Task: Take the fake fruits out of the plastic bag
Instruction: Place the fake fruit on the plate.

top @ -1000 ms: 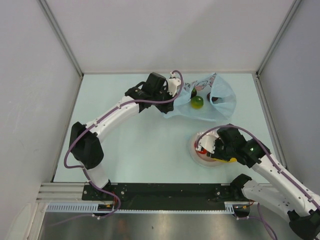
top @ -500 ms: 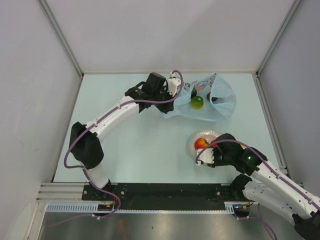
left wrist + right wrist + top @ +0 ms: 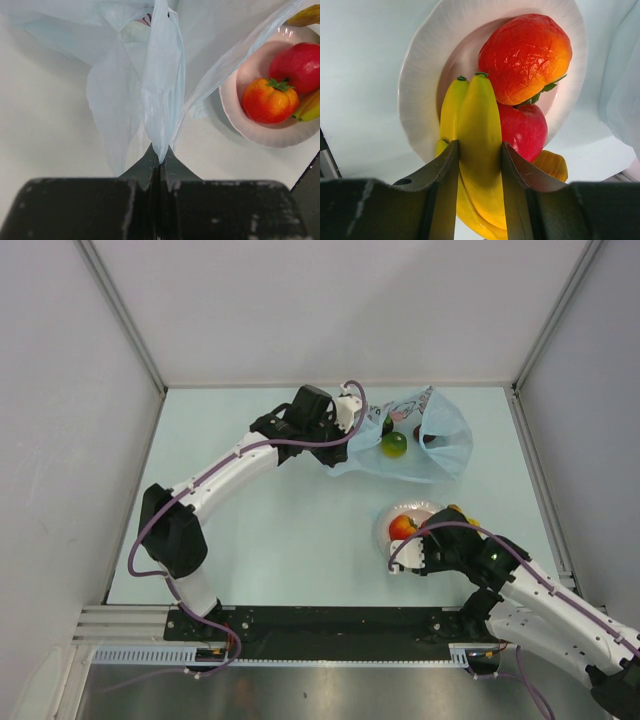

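Note:
The light-blue plastic bag [image 3: 430,452] lies at the back right, mouth toward the front. A green fruit [image 3: 393,444] and a dark round fruit [image 3: 428,438] show inside it. My left gripper [image 3: 352,426] is shut on a fold of the bag's left end [image 3: 161,100], fingertips pinched together [image 3: 160,150]. My right gripper [image 3: 428,542] sits at the near edge of the white plate [image 3: 384,523]. In the right wrist view it [image 3: 480,144] is shut on a yellow banana [image 3: 479,115]. An orange-red fruit [image 3: 525,57] and a red apple [image 3: 524,131] lie on the plate [image 3: 417,100].
Grey walls enclose the pale green table on the left, back and right. A black rail runs along the near edge [image 3: 330,625]. The bag's edge hangs at the right of the right wrist view [image 3: 625,75]. The plate with fruits shows in the left wrist view [image 3: 232,107].
My right gripper has come down a little at the near edge of the plate. The left arm and the bag have not moved.

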`<move>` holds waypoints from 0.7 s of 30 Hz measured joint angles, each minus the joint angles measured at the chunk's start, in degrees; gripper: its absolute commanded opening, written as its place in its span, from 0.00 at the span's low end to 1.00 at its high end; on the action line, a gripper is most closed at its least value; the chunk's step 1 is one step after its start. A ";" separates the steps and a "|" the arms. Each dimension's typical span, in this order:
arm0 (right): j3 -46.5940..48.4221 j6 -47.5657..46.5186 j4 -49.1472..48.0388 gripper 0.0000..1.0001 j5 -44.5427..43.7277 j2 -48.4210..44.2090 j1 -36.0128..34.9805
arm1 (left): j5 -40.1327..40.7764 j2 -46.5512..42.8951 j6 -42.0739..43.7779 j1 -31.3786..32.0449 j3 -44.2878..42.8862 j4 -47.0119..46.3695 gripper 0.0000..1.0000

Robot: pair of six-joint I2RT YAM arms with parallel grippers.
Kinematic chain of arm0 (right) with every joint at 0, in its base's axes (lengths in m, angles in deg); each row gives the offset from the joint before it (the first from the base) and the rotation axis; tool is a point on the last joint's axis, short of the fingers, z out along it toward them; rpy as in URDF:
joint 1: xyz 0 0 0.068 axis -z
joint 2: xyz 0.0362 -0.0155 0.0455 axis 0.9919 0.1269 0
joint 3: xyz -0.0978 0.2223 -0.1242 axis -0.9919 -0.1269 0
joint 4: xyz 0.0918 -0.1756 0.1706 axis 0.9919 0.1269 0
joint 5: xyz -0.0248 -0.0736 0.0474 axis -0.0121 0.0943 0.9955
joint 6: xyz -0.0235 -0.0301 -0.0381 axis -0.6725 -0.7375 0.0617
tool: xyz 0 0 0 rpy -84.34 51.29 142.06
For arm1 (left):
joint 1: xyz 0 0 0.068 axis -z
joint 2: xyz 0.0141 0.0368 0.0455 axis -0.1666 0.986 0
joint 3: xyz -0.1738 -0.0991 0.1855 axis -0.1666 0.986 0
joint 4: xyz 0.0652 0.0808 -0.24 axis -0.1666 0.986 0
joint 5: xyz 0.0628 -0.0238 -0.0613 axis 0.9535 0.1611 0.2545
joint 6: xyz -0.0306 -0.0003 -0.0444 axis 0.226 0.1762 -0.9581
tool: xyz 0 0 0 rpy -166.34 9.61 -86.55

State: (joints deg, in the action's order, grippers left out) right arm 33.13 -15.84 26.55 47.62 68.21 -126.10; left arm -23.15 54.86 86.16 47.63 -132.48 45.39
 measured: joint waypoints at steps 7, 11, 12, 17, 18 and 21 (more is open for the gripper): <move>-0.85 -0.87 -0.70 0.13 -0.07 -1.03 -0.09 | -0.04 0.00 -0.04 0.00 0.00 -0.02 0.00; -1.20 -2.54 0.26 0.13 1.33 -3.45 -0.17 | -0.02 0.00 -0.09 0.00 0.00 -0.02 0.00; -1.20 -2.93 0.52 0.13 1.68 -3.98 -0.17 | -0.04 0.00 -0.11 0.00 0.00 -0.02 0.00; -1.40 -4.59 1.70 0.31 3.13 -5.77 -0.37 | -0.09 0.00 -0.37 0.00 0.00 -0.04 0.01; -1.49 -4.72 1.77 0.36 3.26 -5.66 -0.39 | -0.09 0.00 -0.46 0.00 0.00 -0.04 0.00; -1.60 -5.03 1.62 0.54 3.32 -5.27 -0.39 | -0.09 0.00 -0.48 0.00 0.00 -0.04 0.00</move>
State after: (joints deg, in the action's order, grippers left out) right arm 31.53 -20.87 28.17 50.94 62.95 -126.50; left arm -23.24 54.86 85.68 47.63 -132.48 45.35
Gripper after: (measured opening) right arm 0.416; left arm 0.006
